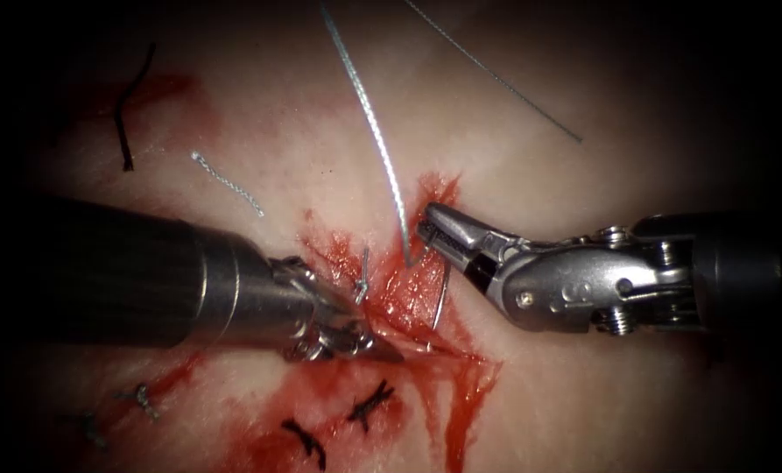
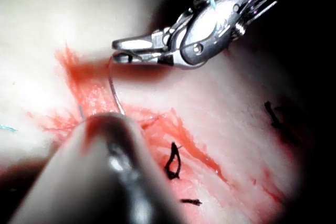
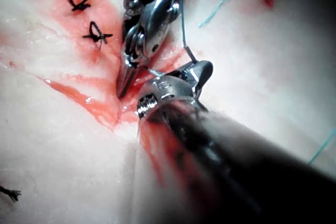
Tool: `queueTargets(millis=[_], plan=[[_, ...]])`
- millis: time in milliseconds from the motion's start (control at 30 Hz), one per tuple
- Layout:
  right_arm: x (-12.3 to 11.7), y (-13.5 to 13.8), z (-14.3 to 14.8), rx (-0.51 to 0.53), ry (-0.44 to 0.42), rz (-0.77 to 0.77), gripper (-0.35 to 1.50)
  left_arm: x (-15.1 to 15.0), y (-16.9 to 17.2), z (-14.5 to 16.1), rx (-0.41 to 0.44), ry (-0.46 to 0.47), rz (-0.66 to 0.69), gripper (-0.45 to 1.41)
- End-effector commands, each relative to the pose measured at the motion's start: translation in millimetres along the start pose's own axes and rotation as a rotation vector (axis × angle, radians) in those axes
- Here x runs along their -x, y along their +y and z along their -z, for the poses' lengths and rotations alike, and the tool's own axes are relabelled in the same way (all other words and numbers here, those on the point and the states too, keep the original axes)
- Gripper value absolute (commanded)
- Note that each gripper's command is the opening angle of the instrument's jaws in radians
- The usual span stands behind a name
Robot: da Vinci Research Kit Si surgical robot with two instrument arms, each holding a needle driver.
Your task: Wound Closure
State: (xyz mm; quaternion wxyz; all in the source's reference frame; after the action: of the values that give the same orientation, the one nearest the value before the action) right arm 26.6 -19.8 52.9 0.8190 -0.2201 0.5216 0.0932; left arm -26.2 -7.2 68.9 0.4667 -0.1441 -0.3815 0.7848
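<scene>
Needle (image 1: 443,298) stands in the tissue (image 1: 583,394) at the cut (image 1: 408,298), its upper end by the right hand's parted jaws. Left hand (image 1: 382,349), pressed together, holds nothing and rests low on the cut. Thread (image 1: 377,140) trails to the tissue's top edge. Judged mid-stitch; next move needs a firm grip on the needle.

**Three views converge on the cut**

The endoscope looks down from above and in front at the cut (image 1: 408,298). Each wrist camera looks along its own shaft from very close. All three share the cut and red-stained tissue (image 2: 231,103).
</scene>
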Motion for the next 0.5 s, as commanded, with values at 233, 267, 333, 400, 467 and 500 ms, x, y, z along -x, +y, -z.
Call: queueTargets(millis=[233,267,333,400,467,500], plan=[[1.9,2.7,-0.2,0.092,-0.049,-0.316,-0.35,0.0,-0.1,-0.9,-0.012,-0.004,-0.019,-0.45],[2.6,2.5,-0.2,0.078,-0.061,-0.388,-0.35,-0.1,-0.1,-0.8,-0.012,-0.005,-0.019,-0.45],[3.3,1.9,-0.1,0.052,-0.073,-0.419,-0.35,-0.1,-0.1,-0.8,-0.011,-0.005,-0.018,-0.45],[3.9,0.8,-0.1,0.028,-0.086,-0.454,-0.35,-0.1,0.0,-0.7,-0.012,-0.003,-0.018,-0.45],[3.9,0.3,-0.2,0.011,-0.084,-0.479,-0.35,-0.1,0.0,-0.6,-0.011,-0.004,-0.018,-0.45],[3.9,0.0,-0.2,0.003,-0.083,-0.478,-0.35,-0.1,-0.1,-0.6,-0.011,-0.004,-0.018,-0.45]])
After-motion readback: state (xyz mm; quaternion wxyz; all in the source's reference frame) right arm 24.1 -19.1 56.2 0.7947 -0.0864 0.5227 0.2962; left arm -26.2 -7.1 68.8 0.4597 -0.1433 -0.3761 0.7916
